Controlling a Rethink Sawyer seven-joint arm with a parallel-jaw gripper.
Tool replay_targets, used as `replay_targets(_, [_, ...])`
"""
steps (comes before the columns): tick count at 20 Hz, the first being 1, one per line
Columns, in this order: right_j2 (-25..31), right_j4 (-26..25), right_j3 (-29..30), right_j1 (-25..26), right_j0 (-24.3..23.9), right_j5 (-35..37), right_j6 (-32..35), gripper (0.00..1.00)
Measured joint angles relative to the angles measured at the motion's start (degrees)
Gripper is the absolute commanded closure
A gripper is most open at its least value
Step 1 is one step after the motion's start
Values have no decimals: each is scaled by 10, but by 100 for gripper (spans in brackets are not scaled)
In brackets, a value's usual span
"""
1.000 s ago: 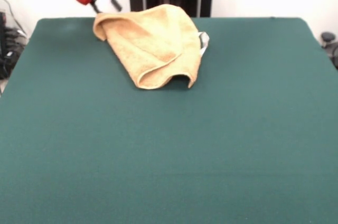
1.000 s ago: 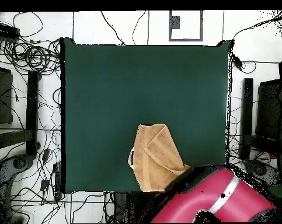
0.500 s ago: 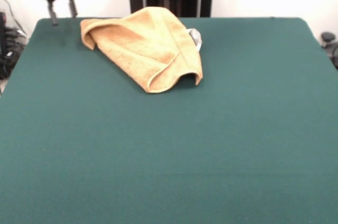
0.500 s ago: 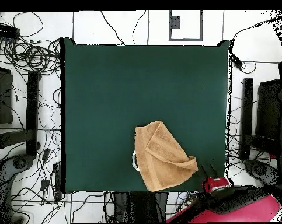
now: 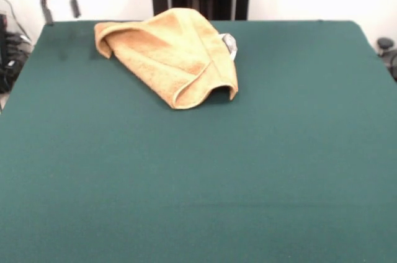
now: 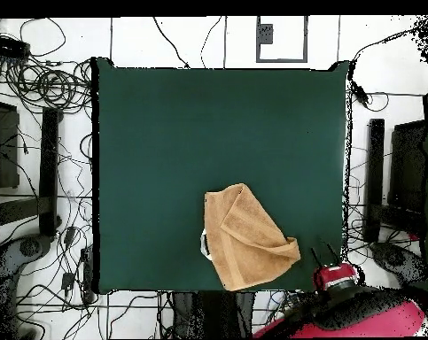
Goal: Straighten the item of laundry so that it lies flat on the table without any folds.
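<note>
Your jaws (image 5: 60,10) hung open and empty, apart from the towel (image 5: 173,58), which lay folded on the table (image 5: 248,170). You next needed to grip the overlapping flap.

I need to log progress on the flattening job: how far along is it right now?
Done: little; the towel lies on the table, still doubled over with a raised fold at its front edge. In hand: nothing; the gripper is open, empty, apart from the towel near the table's corner. Left: grasp the folded layer and spread it flat.
</note>
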Motion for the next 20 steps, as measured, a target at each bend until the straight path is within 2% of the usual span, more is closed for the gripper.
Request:
replay_targets(2, [0,-54,-14,9,22,0,32,0])
replay_targets(3, [0,-113,-29,22,49,0,85,0])
replay_targets(5, [0,-149,-37,32,67,0,134,0])
replay_targets(7, [0,-192,-47,49,94,0,233,0])
replay_targets(9, [0,-210,-51,57,108,0,312,0])
replay_targets(11, [0,-214,-53,60,111,0,343,0])
replay_targets(12, [0,-218,-54,64,114,0,385,0])
replay_targets(16, [0,-220,-55,67,115,0,434,0])
replay_targets(20, [0,-220,-55,65,115,0,438,0])
